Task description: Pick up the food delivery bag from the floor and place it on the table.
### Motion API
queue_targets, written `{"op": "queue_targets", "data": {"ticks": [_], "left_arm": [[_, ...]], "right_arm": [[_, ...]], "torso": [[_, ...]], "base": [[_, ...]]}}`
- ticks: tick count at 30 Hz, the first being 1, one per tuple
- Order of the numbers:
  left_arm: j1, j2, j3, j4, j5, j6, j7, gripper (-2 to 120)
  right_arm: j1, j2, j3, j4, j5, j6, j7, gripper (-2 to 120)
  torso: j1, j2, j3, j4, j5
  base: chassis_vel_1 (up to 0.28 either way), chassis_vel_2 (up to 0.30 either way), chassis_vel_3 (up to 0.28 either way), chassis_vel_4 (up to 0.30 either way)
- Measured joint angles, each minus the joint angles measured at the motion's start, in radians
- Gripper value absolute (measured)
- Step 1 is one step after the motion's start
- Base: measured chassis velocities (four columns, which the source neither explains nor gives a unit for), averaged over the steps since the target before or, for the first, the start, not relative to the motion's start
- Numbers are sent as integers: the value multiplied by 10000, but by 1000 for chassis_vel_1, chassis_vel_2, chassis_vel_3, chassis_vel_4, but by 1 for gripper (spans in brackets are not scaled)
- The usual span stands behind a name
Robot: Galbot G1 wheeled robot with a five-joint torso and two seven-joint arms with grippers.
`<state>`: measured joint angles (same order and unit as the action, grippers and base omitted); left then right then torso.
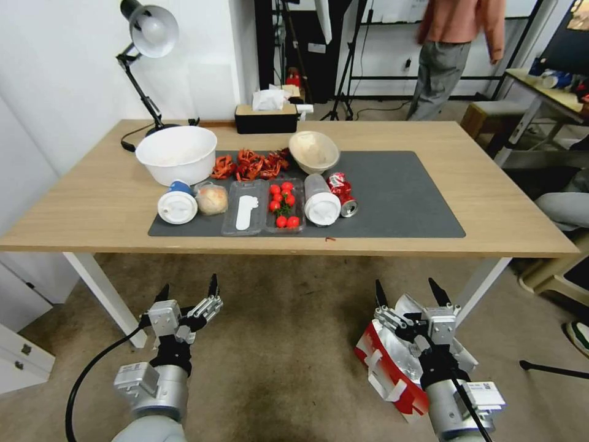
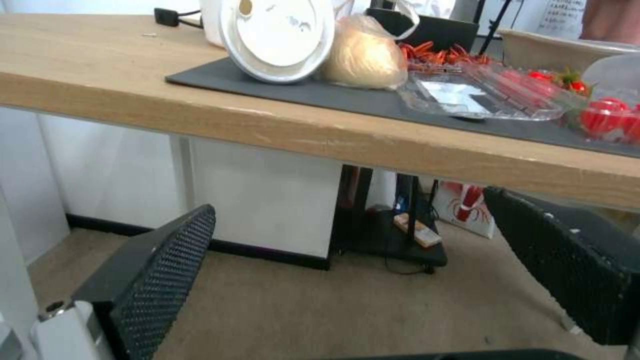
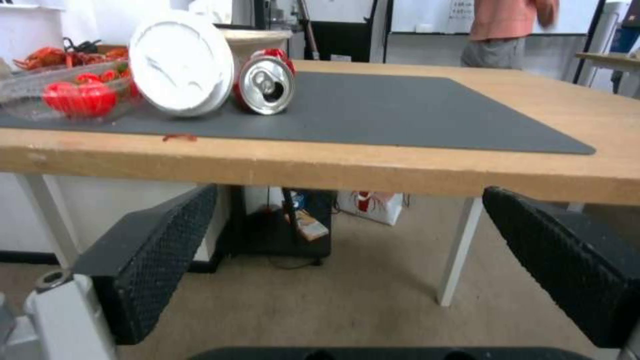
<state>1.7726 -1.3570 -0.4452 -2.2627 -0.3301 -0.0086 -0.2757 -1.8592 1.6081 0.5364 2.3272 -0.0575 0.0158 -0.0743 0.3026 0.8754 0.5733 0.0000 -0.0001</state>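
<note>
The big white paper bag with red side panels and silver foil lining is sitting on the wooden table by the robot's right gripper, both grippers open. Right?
Not quite. The white paper bag with red side panels and silver foil lining lies on the brownish floor, under the open right gripper, as the head view shows. The left gripper is open too.

Even indoor light, soft wrist-view blur

Both arms reach forward and low, side by side but well apart. The left gripper (image 1: 188, 293) points ahead, fingers (image 2: 157, 280) spread wide — nothing between them. The right gripper (image 1: 410, 293) matches it — fingers (image 3: 160, 250) parted, empty.
</note>
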Motion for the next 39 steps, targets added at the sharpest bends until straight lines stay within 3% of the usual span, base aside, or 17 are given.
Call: {"op": "queue_targets", "data": {"ticks": [39], "left_arm": [[21,52,-10,92,36,-104,180,100]], "right_arm": [[9,0,14,-7,-53,4,21,100]], "torso": [[-727,-1727,-1001,0,0]], "base": [[0,0,0,0]]}}
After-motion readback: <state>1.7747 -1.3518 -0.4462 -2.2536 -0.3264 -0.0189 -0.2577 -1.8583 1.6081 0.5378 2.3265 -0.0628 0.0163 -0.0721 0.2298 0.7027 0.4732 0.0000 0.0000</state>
